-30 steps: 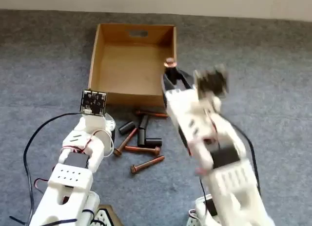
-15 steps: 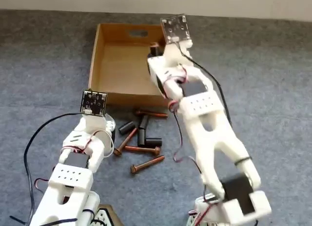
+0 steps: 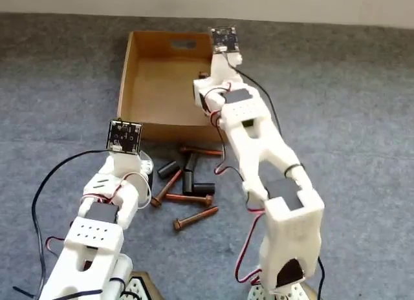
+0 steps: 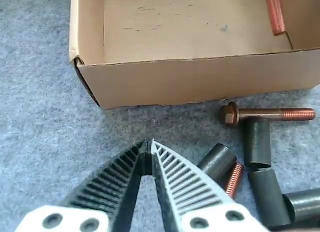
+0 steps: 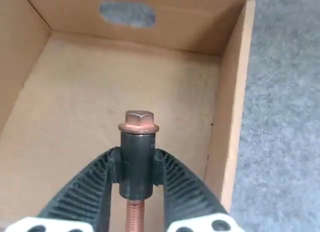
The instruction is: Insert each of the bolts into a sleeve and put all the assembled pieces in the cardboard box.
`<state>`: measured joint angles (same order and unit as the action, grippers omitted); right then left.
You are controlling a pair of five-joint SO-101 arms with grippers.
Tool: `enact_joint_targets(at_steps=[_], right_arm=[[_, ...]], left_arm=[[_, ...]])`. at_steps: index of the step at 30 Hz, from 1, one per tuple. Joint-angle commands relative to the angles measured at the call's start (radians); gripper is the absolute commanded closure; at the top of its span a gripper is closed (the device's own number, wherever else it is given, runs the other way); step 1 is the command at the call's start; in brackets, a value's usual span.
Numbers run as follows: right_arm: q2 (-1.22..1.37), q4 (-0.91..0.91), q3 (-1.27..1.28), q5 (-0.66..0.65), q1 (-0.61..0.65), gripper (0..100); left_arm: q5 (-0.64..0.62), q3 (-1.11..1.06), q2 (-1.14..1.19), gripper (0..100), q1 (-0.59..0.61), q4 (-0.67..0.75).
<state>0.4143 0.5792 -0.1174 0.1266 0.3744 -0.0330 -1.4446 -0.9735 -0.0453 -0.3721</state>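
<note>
My right gripper (image 5: 136,159) is shut on an assembled piece (image 5: 136,152), a black sleeve with a copper bolt through it, head up. It hangs over the inside of the cardboard box (image 5: 230,102), near the box's right wall. From above, the right gripper (image 3: 206,80) is over the box (image 3: 127,80). My left gripper (image 4: 147,144) is shut and holds nothing, low over the carpet in front of the box (image 4: 200,79). Loose bolts (image 3: 187,198) and black sleeves (image 3: 187,182) lie on the carpet just in front of the box. One bolt (image 4: 270,113) and a sleeve (image 4: 256,136) lie beside the left gripper.
Grey carpet covers the table. The right arm (image 3: 259,151) stretches over the pile's right side towards the box. The left arm (image 3: 110,196) stands left of the pile. The carpet is open to the right of the box.
The right arm has stretched forward and carried the assembled piece from the box's right rim to over its inside. The left arm and the loose parts have not moved.
</note>
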Motion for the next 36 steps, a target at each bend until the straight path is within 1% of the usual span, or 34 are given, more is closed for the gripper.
enact_joint_targets(at_steps=[1, 4, 11, 16, 21, 23, 26, 28, 34, 36], right_arm=[[0.044, 0.036, -0.151, -0.012, -0.013, 99.2], [0.127, 0.077, -0.237, -0.012, -0.012, 99.2], [0.285, 0.239, -0.456, -0.009, -0.01, 99.2], [0.394, 0.308, -0.588, -0.009, -0.01, 99.2], [0.487, 0.432, -0.728, -0.008, -0.007, 98.5], [0.509, 0.492, -0.794, -0.008, -0.007, 94.7], [0.533, 0.579, -0.9, -0.008, -0.004, 84.9], [0.544, 0.619, -0.964, -0.008, 0.001, 82.1], [0.555, 0.657, -1.136, -0.008, 0.018, 82.4], [0.555, 0.657, -1.165, -0.012, 0.028, 87.5]], left_arm=[[-0.003, 0.002, -0.008, 99, -0.01, 0.043], [-0.003, -0.004, -0.008, 99, -0.01, 0.046], [-0.003, -0.004, -0.008, 99, -0.01, 0.046], [-0.003, -0.005, -0.012, 99, -0.01, 0.046], [-0.003, -0.005, -0.013, 99, -0.01, 0.046], [-0.003, -0.005, -0.013, 99, -0.01, 0.046], [-0.003, -0.005, -0.015, 99, -0.01, 0.046], [-0.003, -0.005, -0.015, 99, -0.01, 0.046], [-0.003, -0.005, -0.015, 99, -0.01, 0.046], [-0.003, -0.005, -0.015, 99, -0.01, 0.046]])
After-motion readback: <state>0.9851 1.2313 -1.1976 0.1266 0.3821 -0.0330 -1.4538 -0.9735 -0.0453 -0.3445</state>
